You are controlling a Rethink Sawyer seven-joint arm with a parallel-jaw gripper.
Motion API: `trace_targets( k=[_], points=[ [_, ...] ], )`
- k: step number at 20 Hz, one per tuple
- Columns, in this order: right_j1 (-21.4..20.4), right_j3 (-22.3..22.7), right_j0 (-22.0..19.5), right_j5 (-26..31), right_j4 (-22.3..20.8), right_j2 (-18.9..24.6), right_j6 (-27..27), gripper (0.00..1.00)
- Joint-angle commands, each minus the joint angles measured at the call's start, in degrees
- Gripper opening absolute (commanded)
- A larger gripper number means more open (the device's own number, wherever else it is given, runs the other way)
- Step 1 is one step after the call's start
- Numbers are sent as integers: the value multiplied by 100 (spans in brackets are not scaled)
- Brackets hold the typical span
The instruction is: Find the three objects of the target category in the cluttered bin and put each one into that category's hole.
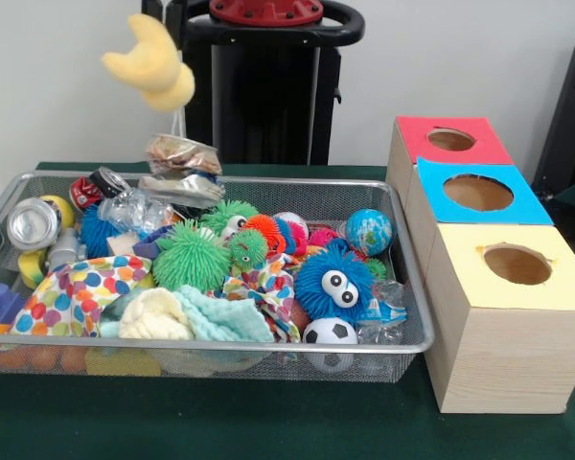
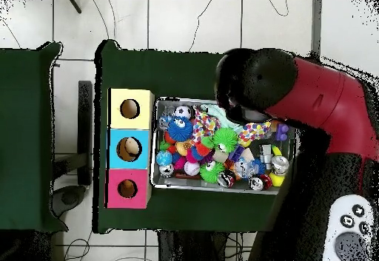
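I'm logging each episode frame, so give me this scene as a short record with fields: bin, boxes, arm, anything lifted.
bin: wire mesh bin crammed with fuzzy balls, cloths, cans, small balls
boxes: three in a row beside the bin, each with a round hole on top: red box, blue box, yellow box
arm: red and black arm over the bin in the overhead view; gripper hidden
lifted: yellow plush toy above the bin's far edge; holder unseen

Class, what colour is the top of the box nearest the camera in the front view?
Pale yellow top, with a round hole; the front view shows it best.
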Motion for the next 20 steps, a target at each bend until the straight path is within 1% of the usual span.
trace_targets(
  k=[1,5,8,11,13,15,17,20],
  points=[
    [379,-95,-116,1355,135,680,321,0],
    [418,-165,-126,1562,80,755,246,0],
    [457,-226,-129,1881,34,817,149,0],
    [451,-203,-174,1945,231,974,185,0],
    [426,-153,-211,1813,355,1073,204,0],
    [395,-136,-230,1489,403,1114,261,0],
    [366,-141,-258,990,459,1141,375,0],
    [299,-175,-291,496,488,1170,463,0]
  ],
)
